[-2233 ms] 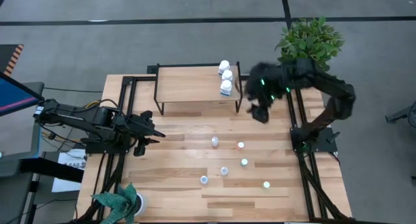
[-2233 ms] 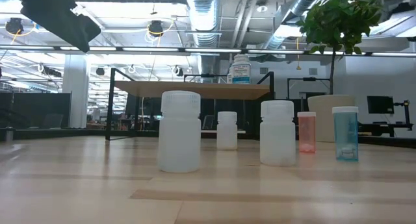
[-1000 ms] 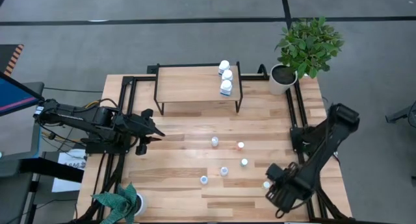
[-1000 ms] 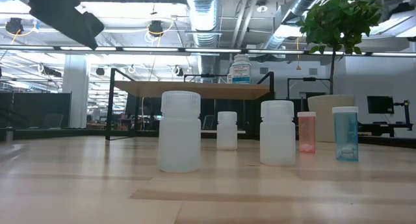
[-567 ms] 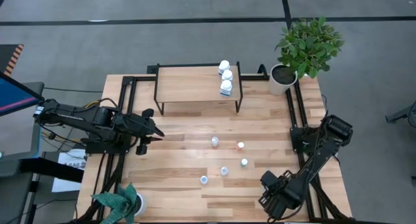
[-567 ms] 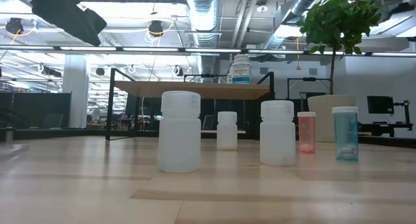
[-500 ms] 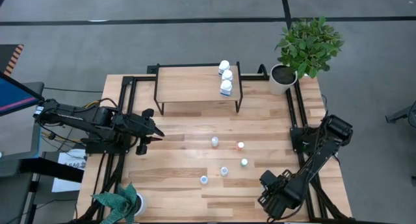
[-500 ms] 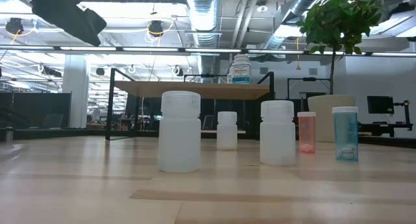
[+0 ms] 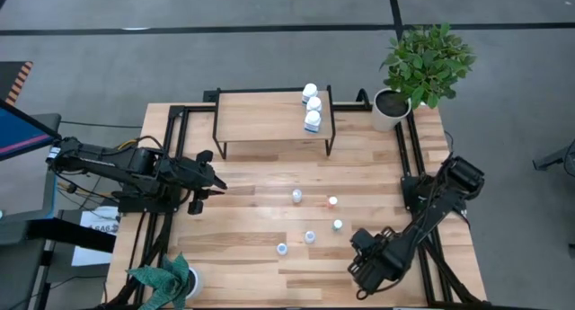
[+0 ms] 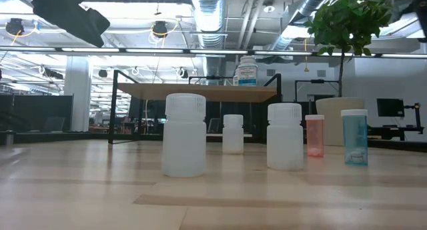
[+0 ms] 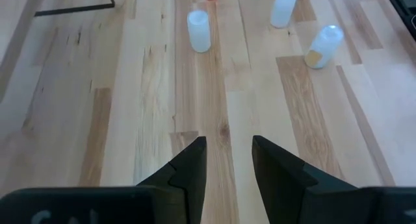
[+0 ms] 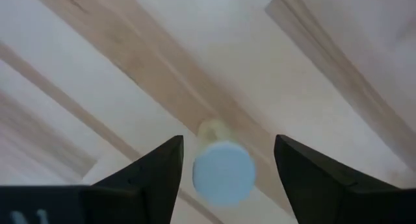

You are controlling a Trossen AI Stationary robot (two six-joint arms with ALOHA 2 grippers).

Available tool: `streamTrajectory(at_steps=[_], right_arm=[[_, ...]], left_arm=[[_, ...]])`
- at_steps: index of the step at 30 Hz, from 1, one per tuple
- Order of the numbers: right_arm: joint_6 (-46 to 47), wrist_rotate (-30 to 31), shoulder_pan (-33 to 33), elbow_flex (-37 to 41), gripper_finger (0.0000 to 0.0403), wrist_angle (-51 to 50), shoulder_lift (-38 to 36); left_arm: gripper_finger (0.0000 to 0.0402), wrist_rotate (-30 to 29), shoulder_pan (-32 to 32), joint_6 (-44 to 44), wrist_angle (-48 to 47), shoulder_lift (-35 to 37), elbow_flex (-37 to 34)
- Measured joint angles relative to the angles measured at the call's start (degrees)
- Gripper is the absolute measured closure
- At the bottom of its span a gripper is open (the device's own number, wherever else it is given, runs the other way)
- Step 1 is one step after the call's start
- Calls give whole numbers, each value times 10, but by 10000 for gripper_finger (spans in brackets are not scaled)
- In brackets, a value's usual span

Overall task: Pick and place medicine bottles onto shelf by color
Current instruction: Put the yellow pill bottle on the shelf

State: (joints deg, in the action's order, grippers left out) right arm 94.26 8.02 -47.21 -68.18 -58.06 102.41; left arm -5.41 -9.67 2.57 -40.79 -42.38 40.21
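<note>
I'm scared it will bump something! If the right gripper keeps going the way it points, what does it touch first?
Probably the blue-capped bottle: the right gripper is open, with the cap centred between its fingers. Depth is unclear.

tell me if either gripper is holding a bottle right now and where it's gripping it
Nothing is held. The right gripper is open, fingers either side of a blue-capped bottle standing on the table, not yet closed on it. The left gripper is open and empty.

**Wood, plastic and dark metal**

The surface (image 9: 260, 211) is pale planked wood with visible grain and a smooth, faintly satin finish. The shelf (image 9: 260, 117) has the same light wood on thin black metal legs. The medicine bottles (image 10: 184, 134) look like translucent matt white plastic. The right gripper (image 12: 224, 160) has matt dark jaws.
</note>
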Motion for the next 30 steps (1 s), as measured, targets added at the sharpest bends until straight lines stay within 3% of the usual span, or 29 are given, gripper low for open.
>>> streamTrajectory(at_steps=[15,30], right_arm=[[-3,-42,8,0,209,1,0],[-3,-36,8,0,212,1,0]], left_arm=[[293,0,0,0,0,0,0],[293,0,0,0,0,0,0]])
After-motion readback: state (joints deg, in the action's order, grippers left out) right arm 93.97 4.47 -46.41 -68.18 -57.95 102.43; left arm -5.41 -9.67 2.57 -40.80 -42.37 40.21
